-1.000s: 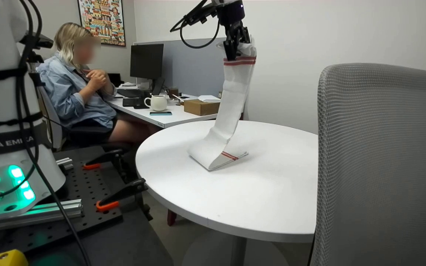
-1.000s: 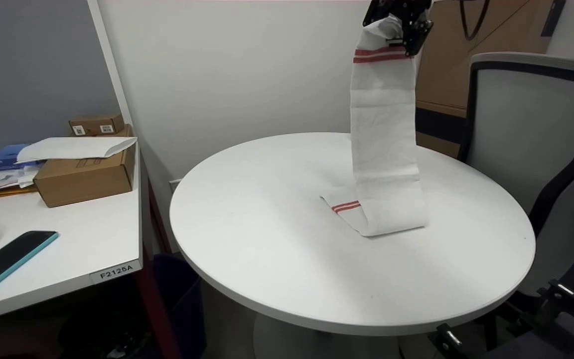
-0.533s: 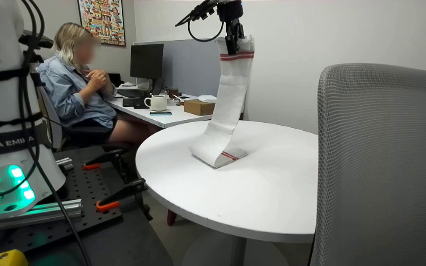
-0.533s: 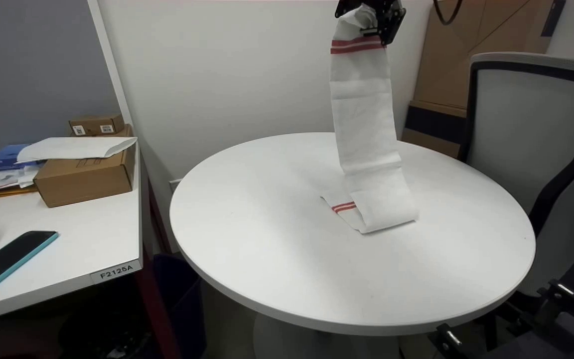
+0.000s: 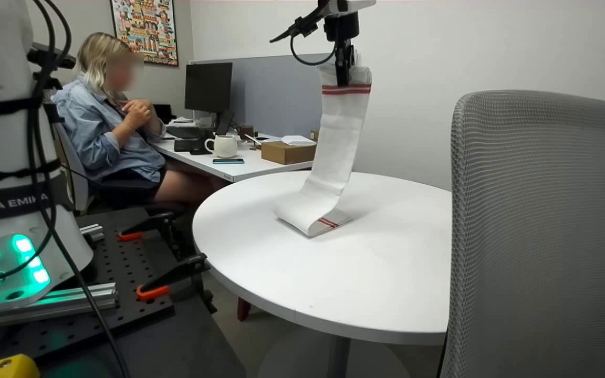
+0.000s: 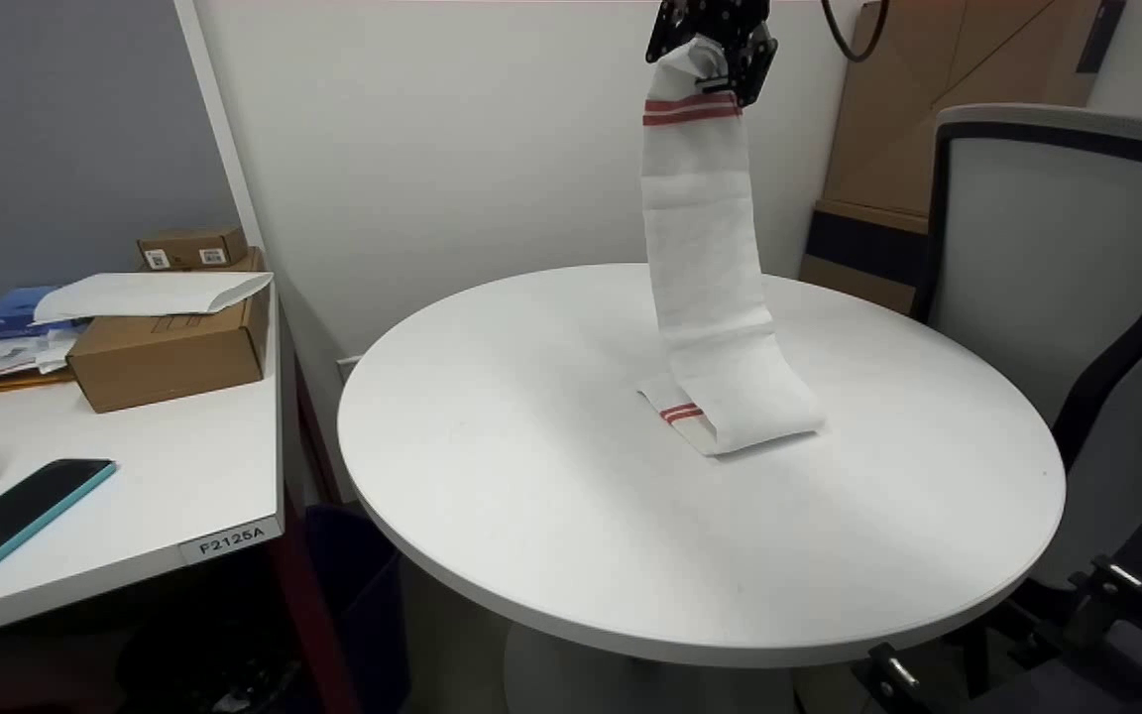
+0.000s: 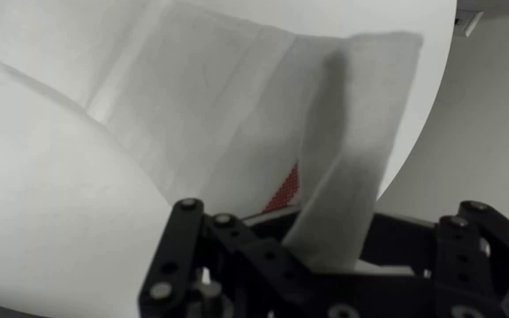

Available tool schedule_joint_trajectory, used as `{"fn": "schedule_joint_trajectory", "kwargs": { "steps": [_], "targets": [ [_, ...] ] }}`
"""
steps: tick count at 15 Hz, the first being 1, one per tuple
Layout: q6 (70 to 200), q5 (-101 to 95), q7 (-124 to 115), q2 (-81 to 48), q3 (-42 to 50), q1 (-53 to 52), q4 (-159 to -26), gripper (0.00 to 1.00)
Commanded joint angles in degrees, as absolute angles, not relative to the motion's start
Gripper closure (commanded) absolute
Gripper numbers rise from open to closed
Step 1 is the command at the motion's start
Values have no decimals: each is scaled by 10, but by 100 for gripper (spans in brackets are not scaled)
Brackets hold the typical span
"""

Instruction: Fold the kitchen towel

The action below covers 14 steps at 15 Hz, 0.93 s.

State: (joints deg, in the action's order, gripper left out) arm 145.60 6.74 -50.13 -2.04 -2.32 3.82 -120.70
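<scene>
The kitchen towel is a long narrow white strip with red stripes near its ends. It hangs from my gripper down to the round white table. Its lower part bends on the table, and the red-striped end lies flat beneath the bend. In an exterior view the towel slants down from the gripper. In the wrist view the gripper is shut on the upper end of the towel, which bunches between the fingers. The fingertips are partly hidden by cloth.
A grey mesh chair stands close to the table; it also shows in an exterior view. A desk with a cardboard box and a phone stands beside the table. A person sits at the desk.
The gripper has shifted with the towel, leftward in an exterior view, rising slightly and then lowering. The towel's lower bend has slid a little over the table; the striped end has stayed put.
</scene>
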Motion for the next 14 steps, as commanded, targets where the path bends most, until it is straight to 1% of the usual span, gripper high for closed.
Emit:
{"fn": "schedule_joint_trajectory", "kwargs": {
  "steps": [1, 5, 10, 14],
  "targets": [
    [1417, 64, -474, -101, -6, 25, -1124, 100],
    [1374, 67, -451, -160, -4, 10, -1061, 100],
    [1343, 65, -441, -191, -6, -19, -1015, 100],
    [1333, 82, -423, -214, -6, -20, -994, 100]
  ]
}}
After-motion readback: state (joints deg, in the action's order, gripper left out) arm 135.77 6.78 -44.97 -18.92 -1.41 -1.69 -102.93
